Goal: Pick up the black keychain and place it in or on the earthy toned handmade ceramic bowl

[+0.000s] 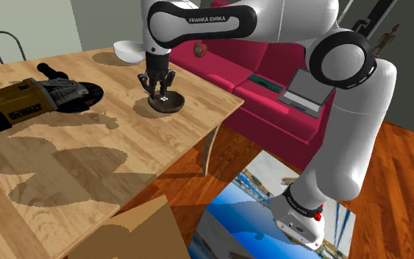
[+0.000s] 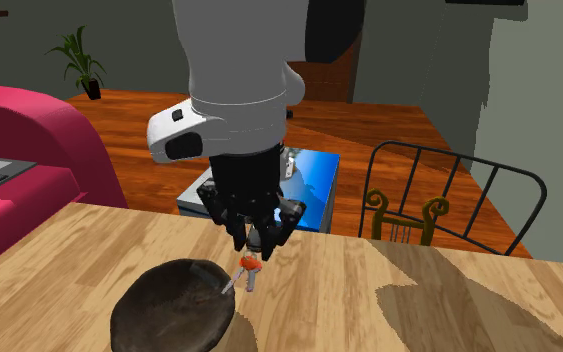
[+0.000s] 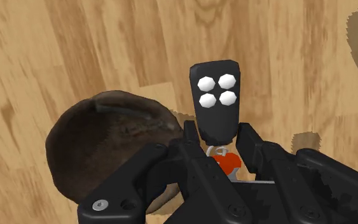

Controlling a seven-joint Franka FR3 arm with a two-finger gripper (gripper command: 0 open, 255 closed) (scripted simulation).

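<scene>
Down low over the light wooden desk (image 1: pixel 65 184), the white arm (image 1: pixel 345 66) carries the keychain at the bowl's edge.

The dark brown, rough-rimmed round bowl (image 2: pixel 169 310) sits on the desk just below the all-black two-finger hand (image 3: pixel 217 143). The hand's fingers are closed narrowly on the ring end of the small black keychain (image 3: pixel 215 95), a flat fob with four white buttons and an orange tag. It hangs clear of the desk at the rim; whether it is fully inside the rim I cannot tell. I judge it light, stiff and smooth, so likely to swing or slip. The flat sides of the body give a surer hold than the loose ring.
</scene>
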